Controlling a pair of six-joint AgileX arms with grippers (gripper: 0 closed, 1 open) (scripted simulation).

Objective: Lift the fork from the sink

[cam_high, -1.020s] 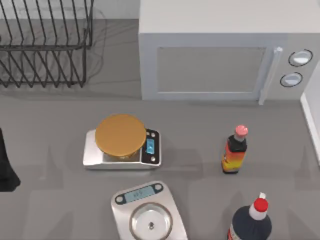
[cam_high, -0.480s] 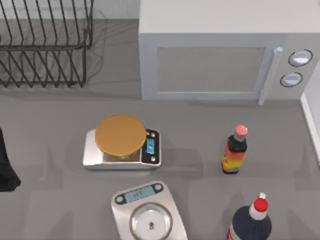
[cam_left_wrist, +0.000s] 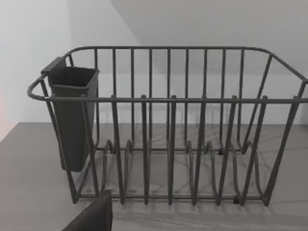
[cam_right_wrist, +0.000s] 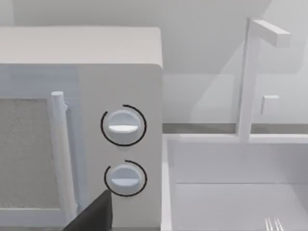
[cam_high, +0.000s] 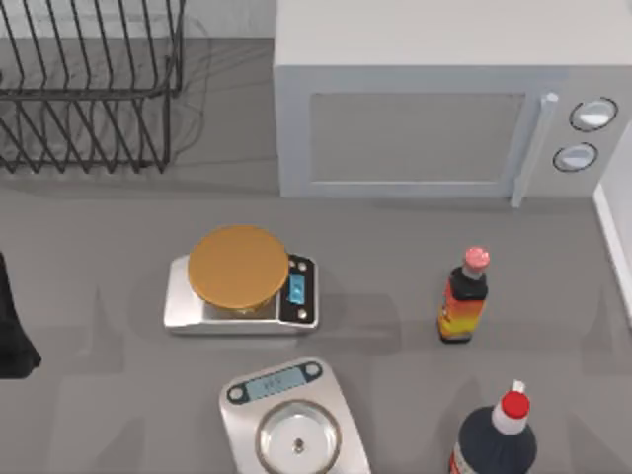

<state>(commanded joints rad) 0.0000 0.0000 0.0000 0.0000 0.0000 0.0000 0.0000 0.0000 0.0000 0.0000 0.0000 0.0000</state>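
The right gripper (cam_right_wrist: 94,214) is showing as one dark finger poking into the right wrist view, in front of the white microwave (cam_right_wrist: 72,96), just under its two round dials (cam_right_wrist: 123,126); whether its fingers are apart or together cannot be told, and it is touching nothing. Beyond it that camera is looking over the pale rim into the sink (cam_right_wrist: 166,192), whose basin is sitting right beside the microwave, with a white faucet (cam_right_wrist: 248,77) rising behind it. The tips of the fork (cam_right_wrist: 274,224) are peeking up at the frame edge, lying low inside the basin.

The left gripper (cam_left_wrist: 94,216) is likewise showing as a single dark finger in the left wrist view, and I cannot tell how wide it is standing; it is holding nothing. It is facing a dark wire dish rack (cam_left_wrist: 168,125) with a dark utensil cup (cam_left_wrist: 72,115) hung on one end.

From above, the left arm (cam_high: 12,326) is sitting at the table's left edge. The sink's rim (cam_high: 612,247) is running along the right edge, beside the microwave (cam_high: 434,109). On the grey counter two kitchen scales are standing, one carrying an orange disc (cam_high: 238,265) and the other a bare steel pan (cam_high: 296,439). To their right a small sauce bottle (cam_high: 464,296) and a dark bottle with a red cap (cam_high: 496,439) are standing upright, apart from each other. The rack (cam_high: 89,89) is occupying the far left corner.
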